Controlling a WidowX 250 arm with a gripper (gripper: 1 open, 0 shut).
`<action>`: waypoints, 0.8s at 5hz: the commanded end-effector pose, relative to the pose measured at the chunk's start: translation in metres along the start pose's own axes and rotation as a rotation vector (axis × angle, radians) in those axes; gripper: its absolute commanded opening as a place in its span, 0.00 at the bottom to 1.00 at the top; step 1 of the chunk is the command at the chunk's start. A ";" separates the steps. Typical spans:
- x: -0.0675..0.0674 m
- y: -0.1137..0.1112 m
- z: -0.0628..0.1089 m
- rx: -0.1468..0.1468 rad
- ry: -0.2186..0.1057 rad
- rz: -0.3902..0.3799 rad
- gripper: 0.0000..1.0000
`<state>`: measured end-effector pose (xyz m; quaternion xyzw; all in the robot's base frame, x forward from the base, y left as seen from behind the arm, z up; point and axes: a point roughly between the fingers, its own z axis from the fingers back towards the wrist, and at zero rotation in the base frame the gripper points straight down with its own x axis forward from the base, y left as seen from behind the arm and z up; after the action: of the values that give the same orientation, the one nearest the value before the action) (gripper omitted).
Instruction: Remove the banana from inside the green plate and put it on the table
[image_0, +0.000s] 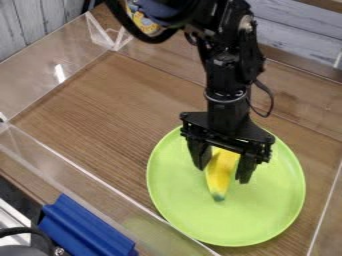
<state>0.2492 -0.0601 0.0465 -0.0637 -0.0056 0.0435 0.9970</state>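
A small yellow banana (219, 177) lies in the middle of the lime-green plate (274, 212), which rests at the near right of the brown wood-grain table (120, 100). My black gripper (223, 170) points straight down over the plate, open, with one finger on each side of the banana. Its fingertips reach down near the plate's surface. The banana's upper end is hidden behind the gripper body. I cannot tell whether the fingers touch the fruit.
Clear acrylic walls (40, 75) run along the table's edges. A blue object (83, 232) sits at the bottom left, outside the near wall. Bare wood stretches left of and behind the plate.
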 end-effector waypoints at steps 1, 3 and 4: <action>0.009 -0.001 0.000 -0.007 -0.035 0.008 1.00; 0.012 -0.001 -0.012 -0.009 -0.035 0.015 0.00; 0.012 0.000 -0.012 -0.005 -0.031 0.008 0.00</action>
<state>0.2562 -0.0611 0.0287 -0.0641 -0.0088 0.0486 0.9967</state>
